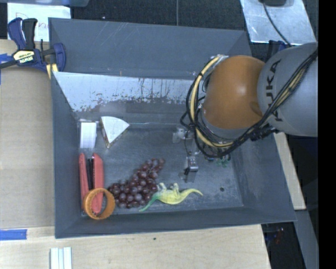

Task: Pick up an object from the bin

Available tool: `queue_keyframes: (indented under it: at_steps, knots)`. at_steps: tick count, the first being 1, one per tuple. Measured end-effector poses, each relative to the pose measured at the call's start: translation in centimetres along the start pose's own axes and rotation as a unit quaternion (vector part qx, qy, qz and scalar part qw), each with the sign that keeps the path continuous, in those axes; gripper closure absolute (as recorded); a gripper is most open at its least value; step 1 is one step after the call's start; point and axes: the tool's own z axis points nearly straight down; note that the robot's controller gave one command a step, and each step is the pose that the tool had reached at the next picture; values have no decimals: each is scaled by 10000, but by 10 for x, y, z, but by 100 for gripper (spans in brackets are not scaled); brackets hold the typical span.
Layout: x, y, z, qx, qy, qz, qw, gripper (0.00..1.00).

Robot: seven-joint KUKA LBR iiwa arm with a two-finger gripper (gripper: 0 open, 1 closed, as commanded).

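Camera view showed the end effector (190, 170) low over the floor of the grey bin (157, 49), near its front right. It hung just above the yellow-green toy lizard (171, 195) and just right of the bunch of dark grapes (137, 185). Whether it was wide or narrow could not be told, and nothing showed in its grasp.

The lizard is thin and lies flat on the metal, touching the grapes, so a descent might have scraped the floor or caught grapes along with it. The loose bunch might also have rolled aside under a push.

The only readable writing was "KUKA" on the arm (273, 88).
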Motion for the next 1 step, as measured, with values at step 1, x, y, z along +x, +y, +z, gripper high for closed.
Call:
queue_keyframes:
  at_steps: [1]
  knots:
    - [-2,0,-4,-1,-40,3,10000,0]
